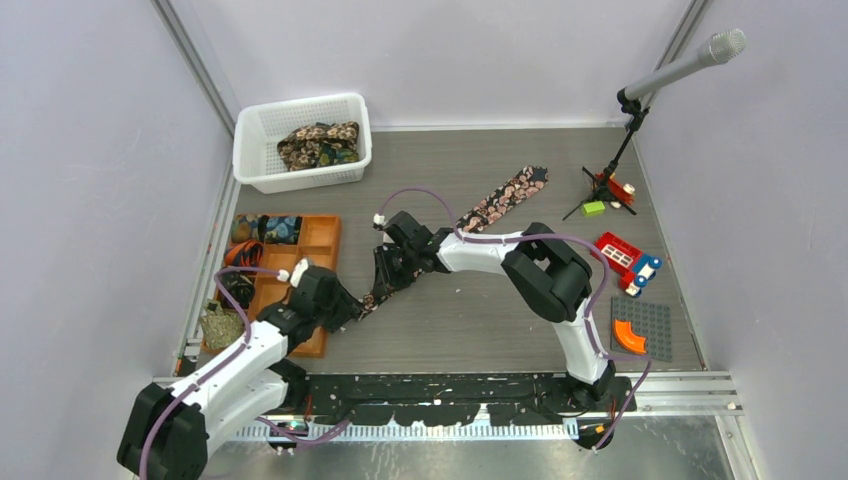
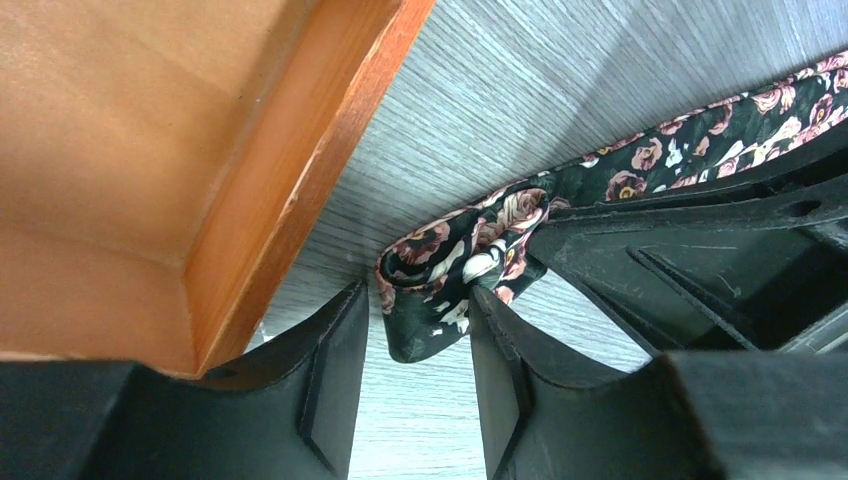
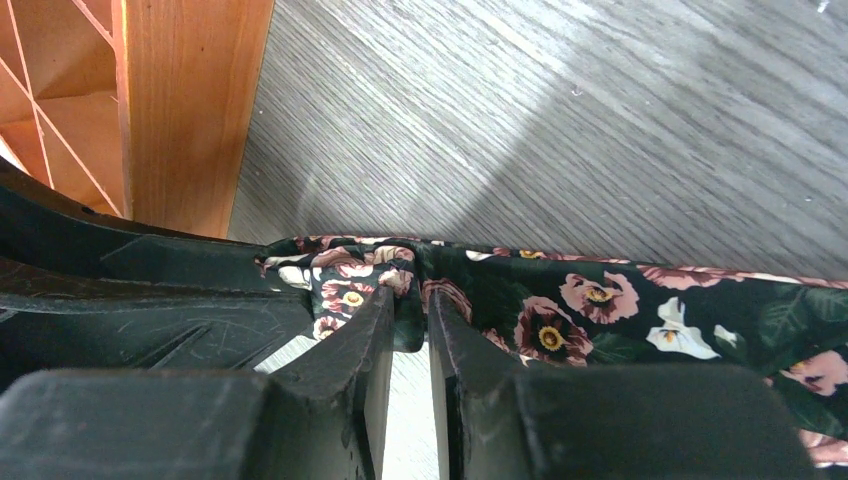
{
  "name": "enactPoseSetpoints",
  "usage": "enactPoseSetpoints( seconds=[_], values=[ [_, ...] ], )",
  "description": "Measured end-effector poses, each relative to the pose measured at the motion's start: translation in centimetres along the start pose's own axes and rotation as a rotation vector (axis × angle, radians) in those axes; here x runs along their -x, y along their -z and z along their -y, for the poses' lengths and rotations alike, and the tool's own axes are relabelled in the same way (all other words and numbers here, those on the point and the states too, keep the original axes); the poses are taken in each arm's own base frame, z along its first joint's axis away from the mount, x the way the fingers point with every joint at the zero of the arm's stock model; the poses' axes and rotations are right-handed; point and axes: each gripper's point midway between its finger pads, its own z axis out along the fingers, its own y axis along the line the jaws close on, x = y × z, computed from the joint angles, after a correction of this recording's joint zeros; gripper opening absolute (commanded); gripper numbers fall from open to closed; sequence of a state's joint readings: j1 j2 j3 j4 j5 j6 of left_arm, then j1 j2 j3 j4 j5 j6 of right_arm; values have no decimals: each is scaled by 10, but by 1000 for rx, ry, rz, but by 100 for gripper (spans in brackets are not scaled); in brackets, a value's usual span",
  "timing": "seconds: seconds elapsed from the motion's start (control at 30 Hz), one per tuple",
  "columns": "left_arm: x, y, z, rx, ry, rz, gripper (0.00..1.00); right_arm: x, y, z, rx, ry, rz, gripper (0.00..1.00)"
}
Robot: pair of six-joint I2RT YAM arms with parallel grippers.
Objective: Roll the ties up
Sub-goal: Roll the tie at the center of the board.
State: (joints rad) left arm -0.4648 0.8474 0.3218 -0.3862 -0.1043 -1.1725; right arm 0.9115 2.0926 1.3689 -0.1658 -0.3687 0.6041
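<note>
**Top external view.** The black floral tie (image 1: 505, 195) lies flat on the table (image 1: 470, 320). It runs diagonally from its broad end at the far centre to its narrow end just beside the orange tray (image 1: 318, 238). Both arms meet at the narrow end. The left end effector (image 1: 352, 306) is at the very tip, and the right end effector (image 1: 386, 276) sits on the strip immediately beyond it. A white basket (image 1: 250, 150) at the far left holds bundled ties (image 1: 318, 145). A microphone stand (image 1: 625, 140), a red toy (image 1: 622, 256) and a grey plate (image 1: 645, 318) occupy the right side, well apart from the work.

**Left wrist view.** The left end effector (image 2: 415, 300) has its fingers (image 2: 335, 380) apart, one on each side of the folded tie tip (image 2: 450, 255). Fabric fills nearly the whole gap. It cannot be told whether both fingers bear on it. The tray wall (image 2: 290, 200) is near, on the left. The black body of the right end effector (image 2: 700, 260) touches the tie on the right.

**Right wrist view.** The right end effector (image 3: 410, 300) is nearly closed and has a raised fold of the tie (image 3: 560, 320) in the narrow slot between its fingers (image 3: 350, 350). The remaining strip extends flat to the right across the table (image 3: 560, 120). The left end effector (image 3: 150, 300) lies against the fold on the left, in front of the tray (image 3: 190, 110).
</note>
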Motion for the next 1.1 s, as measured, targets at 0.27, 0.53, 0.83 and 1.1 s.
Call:
enactPoseSetpoints(
  seconds=[0.27, 0.53, 0.83, 1.1],
  values=[
    [-3, -8, 1, 1, 9, -4, 15, 0, -1, 0, 11, 1, 3, 25],
    [-4, -11, 2, 2, 4, -5, 0, 0, 0, 0, 21, 0, 9, 26],
    [-11, 0, 0, 25, -52, -52, 0, -9, 18, 4, -24, 0, -1, 39],
    [-15, 21, -8, 25, -75, -70, 0, -7, 61, -15, -14, 20, 35, 34]
  ],
)
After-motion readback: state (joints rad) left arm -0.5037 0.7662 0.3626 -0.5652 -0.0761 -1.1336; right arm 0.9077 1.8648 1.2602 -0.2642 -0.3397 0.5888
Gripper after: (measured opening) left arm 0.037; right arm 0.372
